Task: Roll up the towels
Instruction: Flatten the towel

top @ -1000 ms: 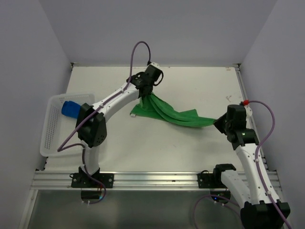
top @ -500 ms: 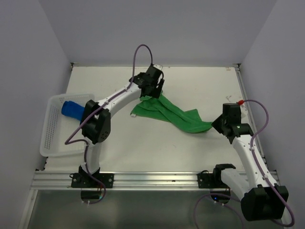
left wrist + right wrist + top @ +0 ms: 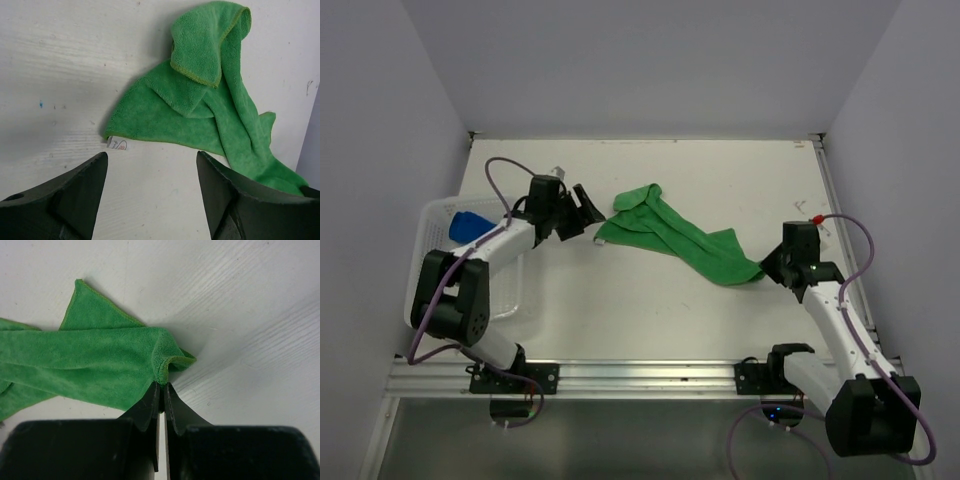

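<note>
Your left arm has swung away from the green towel (image 3: 680, 235) toward the left of the top view. The towel, no longer lifted at that end, lies crumpled across the middle of the white table (image 3: 740, 170). Your left gripper (image 3: 583, 207) sits just left of the towel's left corner, fingers spread wide with nothing between them. The left wrist view shows a small white label (image 3: 118, 144) at that corner. Your right gripper (image 3: 767, 268), at the right of the frame, has its fingers pressed together, pinching the towel's right-hand corner low over the table. The blue towel (image 3: 470, 224) lies in the white mesh basket (image 3: 425, 240) at the far left.
</note>
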Robot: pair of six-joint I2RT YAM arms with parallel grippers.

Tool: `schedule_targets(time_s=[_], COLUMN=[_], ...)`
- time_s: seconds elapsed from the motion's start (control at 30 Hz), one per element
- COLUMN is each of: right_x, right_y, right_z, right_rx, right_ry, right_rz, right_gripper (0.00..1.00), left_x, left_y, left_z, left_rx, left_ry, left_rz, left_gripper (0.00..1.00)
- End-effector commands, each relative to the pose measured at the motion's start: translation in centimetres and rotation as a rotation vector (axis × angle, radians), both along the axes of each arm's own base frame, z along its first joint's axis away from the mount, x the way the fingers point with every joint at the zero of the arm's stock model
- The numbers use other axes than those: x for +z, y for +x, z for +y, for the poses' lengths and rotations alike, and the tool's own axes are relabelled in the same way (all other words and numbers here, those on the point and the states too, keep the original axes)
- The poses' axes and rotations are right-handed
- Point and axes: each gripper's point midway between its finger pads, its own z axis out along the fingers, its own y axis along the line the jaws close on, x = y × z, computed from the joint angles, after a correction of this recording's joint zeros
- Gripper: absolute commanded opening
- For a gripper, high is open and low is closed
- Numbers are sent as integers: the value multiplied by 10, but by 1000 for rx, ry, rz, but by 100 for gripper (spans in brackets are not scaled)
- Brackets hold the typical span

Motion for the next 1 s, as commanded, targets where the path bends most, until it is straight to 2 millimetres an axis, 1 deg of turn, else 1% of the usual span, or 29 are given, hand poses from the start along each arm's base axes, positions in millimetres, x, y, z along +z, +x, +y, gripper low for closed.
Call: schedule_targets(time_s=[0.0,0.03,0.07,0.1,0.17,0.27,0.4,0.5,0.57,0.83,0.9,0.93,0.97], right_x=[5,5,4,5,5,3,1,-2,-3,-3,-3,-3,-3], right_y=[6,6,5,5,5,5,5,4,4,4,3,3,3], right_z=[-2,-2,-3,-2,-3,-1,0,-1,0,1,1,2,2], right_rx=[21,22,20,23,24,25,27,27,27,27,25,28,27], right_ry=[-20,-21,-24,-24,-24,-15,-13,-13,-6,-4,-1,1,2], right_rz=[-43,-42,-40,-46,-46,-46,-43,-42,-41,-44,-46,-47,-47], right_gripper=[0,0,0,0,0,0,0,0,0,0,0,0,0], left_x=[17,11,3,-9,-23,-36,-44,-53,-59,-66,-70,-71,-73], left_y=[21,22,30,25,27,30,31,28,25,16,12,13,11], left_z=[-21,-20,-15,-9,-3,1,-3,-5,-8,-22,-20,-17,-13], left_rx=[-8,-8,13,18,36,38,23,14,2,-45,-51,-40,-37], left_ry=[-136,-123,-83,-37,9,38,39,54,50,39,59,80,102], left_rz=[-85,-75,-66,-19,1,18,30,47,56,70,81,79,94], left_gripper=[75,73,71,70,68,65,61,58,53,42,34,30,17])
